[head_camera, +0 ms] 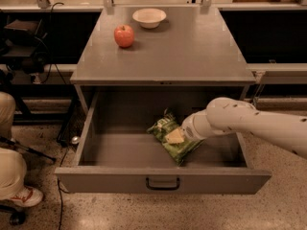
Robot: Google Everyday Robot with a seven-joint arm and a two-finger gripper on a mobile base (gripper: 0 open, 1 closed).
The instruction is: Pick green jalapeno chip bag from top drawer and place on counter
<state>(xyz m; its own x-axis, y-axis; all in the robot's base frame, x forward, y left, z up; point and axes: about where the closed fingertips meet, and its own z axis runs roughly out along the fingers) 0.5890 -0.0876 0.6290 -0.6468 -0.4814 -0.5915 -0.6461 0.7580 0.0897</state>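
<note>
The green jalapeno chip bag (171,139) lies flat inside the open top drawer (163,178), right of centre on its floor. My gripper (175,136) reaches in from the right on a white arm and sits right over the bag, touching its upper face. The counter (163,44) is the flat grey top of the cabinet behind the drawer.
A red apple (124,35) and a white bowl (149,17) stand at the back left of the counter. A person's leg and shoe (19,195) are on the floor at the left. Cables and dark equipment (24,51) sit left of the cabinet.
</note>
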